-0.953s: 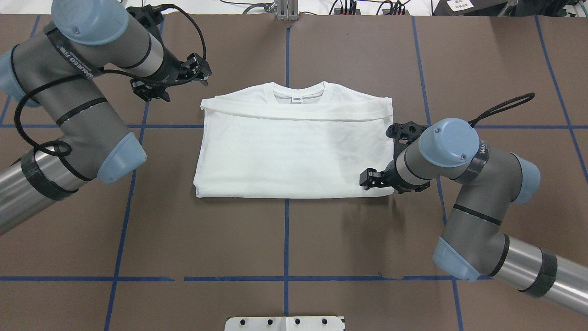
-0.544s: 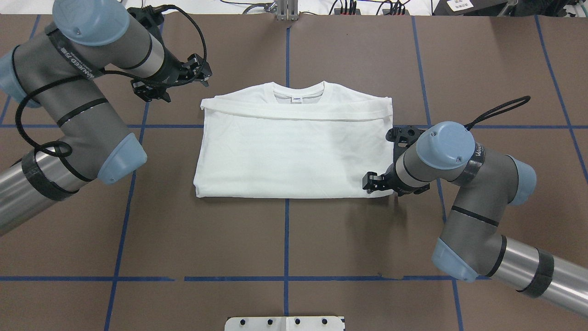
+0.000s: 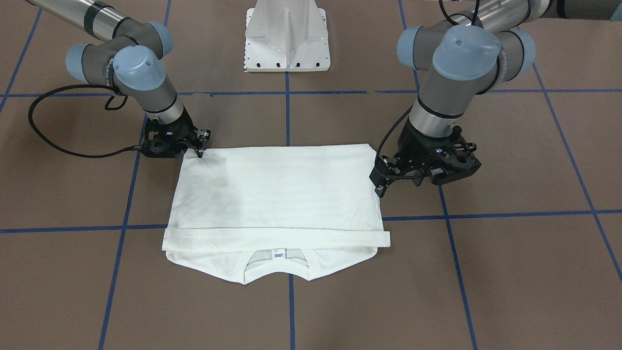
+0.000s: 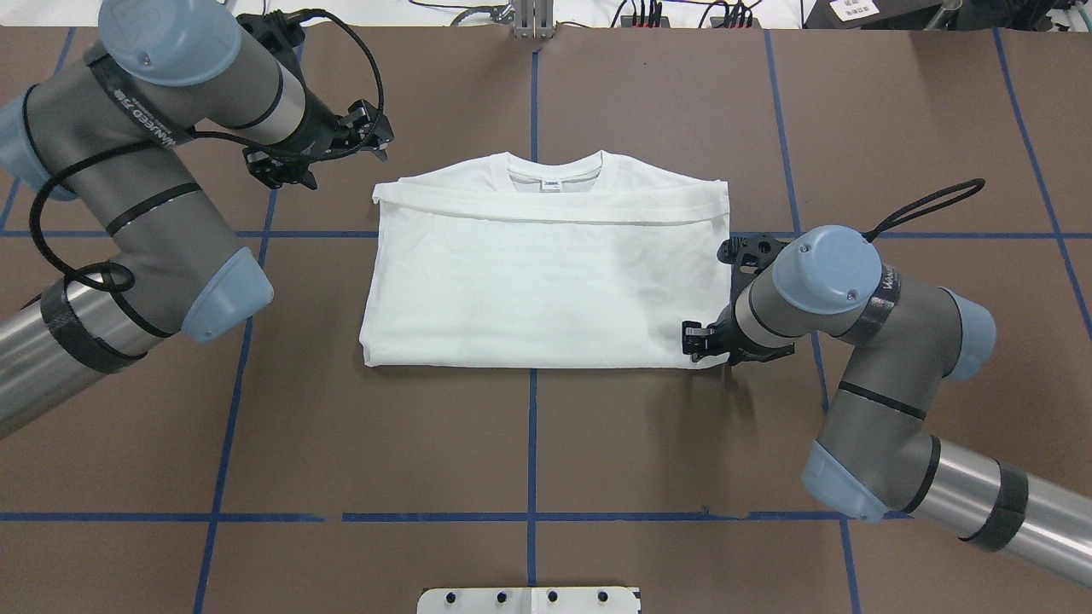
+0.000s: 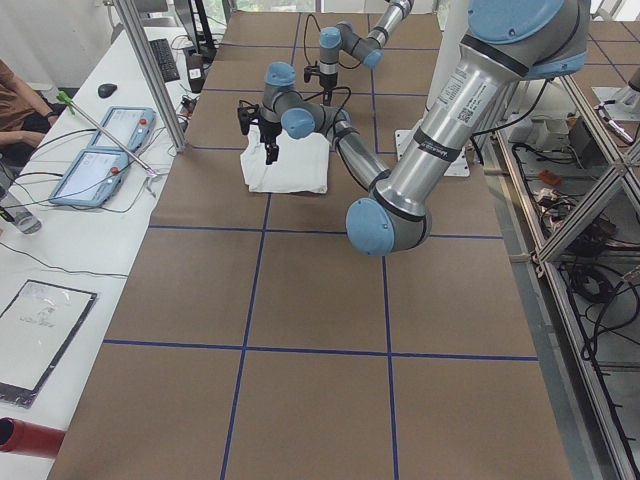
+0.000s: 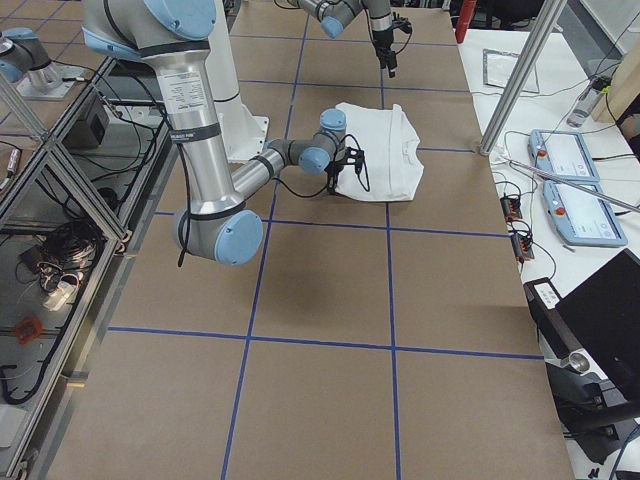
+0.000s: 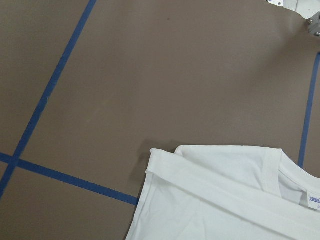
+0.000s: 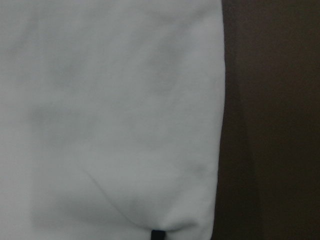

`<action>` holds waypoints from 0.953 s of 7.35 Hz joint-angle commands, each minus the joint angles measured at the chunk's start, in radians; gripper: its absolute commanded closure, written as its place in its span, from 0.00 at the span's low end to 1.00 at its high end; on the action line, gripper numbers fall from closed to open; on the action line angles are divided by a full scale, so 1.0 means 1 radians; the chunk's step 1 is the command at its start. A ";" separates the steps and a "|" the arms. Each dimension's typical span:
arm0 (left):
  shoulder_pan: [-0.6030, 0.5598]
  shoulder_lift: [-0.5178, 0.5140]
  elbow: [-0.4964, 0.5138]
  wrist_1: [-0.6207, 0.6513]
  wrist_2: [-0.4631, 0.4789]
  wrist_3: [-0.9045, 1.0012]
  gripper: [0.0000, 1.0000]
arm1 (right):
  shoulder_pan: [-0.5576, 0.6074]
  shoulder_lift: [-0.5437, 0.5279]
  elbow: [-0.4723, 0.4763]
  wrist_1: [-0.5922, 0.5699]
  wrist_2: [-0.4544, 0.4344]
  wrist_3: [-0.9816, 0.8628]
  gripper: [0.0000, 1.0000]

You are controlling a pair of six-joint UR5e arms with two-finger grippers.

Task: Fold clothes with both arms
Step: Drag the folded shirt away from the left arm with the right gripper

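Brown table (image 4: 597, 443) with a grid of blue tape lines (image 4: 532, 443), and the white pedestal base (image 3: 286, 36) sits at the robot's edge. The T-shirt (image 4: 546, 281) is lying flat in the middle as a rough rectangle. Its neck is on the side away from the robot, and the bottom part is folded up so its edge runs straight across just below the collar. You can see the little label (image 4: 552, 183) inside the neck. The right gripper (image 4: 693, 341) is down low at the shirt's near right corner, right over the fabric edge. Its wrist cam is basically all white cloth, with a dark strip of table down the right side. Can't tell from any view if its jaws are pinching the cloth or loose. The left gripper (image 4: 381, 136) hangs over bare table just off the far left corner of the shirt, not touching it. Its wrist cam looks down on that corner with brown table around it. Its jaws are spread wide.
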 commanded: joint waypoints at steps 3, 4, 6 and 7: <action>0.002 -0.002 -0.003 -0.002 0.003 -0.026 0.03 | 0.068 -0.116 0.060 -0.007 0.039 -0.042 1.00; 0.008 -0.005 -0.005 -0.002 0.005 -0.044 0.03 | 0.066 -0.194 0.132 -0.007 0.041 -0.042 1.00; 0.011 -0.003 -0.011 -0.002 0.012 -0.043 0.03 | 0.057 -0.353 0.273 -0.009 0.047 -0.042 1.00; 0.015 -0.002 -0.019 -0.002 0.014 -0.044 0.02 | 0.025 -0.421 0.335 -0.007 0.123 -0.042 1.00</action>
